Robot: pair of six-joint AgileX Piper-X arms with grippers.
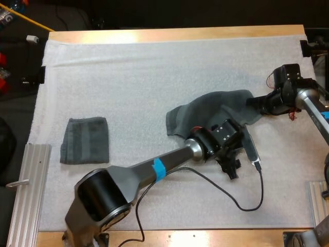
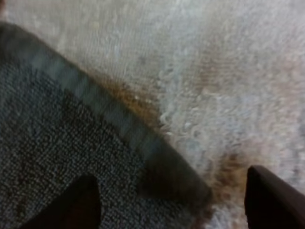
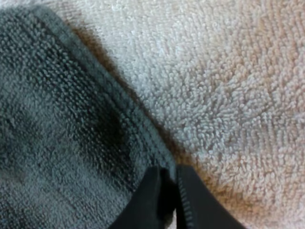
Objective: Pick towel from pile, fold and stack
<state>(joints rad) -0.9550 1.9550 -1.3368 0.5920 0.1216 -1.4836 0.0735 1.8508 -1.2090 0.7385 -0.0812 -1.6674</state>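
On the left of the white mat (image 1: 154, 67) you have a folded towel (image 1: 85, 140). It lies well apart from the loose towel (image 1: 211, 110), spread right of centre. Your left arm crosses the mat's near side to reach that towel. Your left gripper (image 2: 171, 191) hangs over its near corner with jaws wide apart, one finger above cloth, the other above mat. Your right gripper (image 3: 171, 198) is clamped on its right-hand corner.
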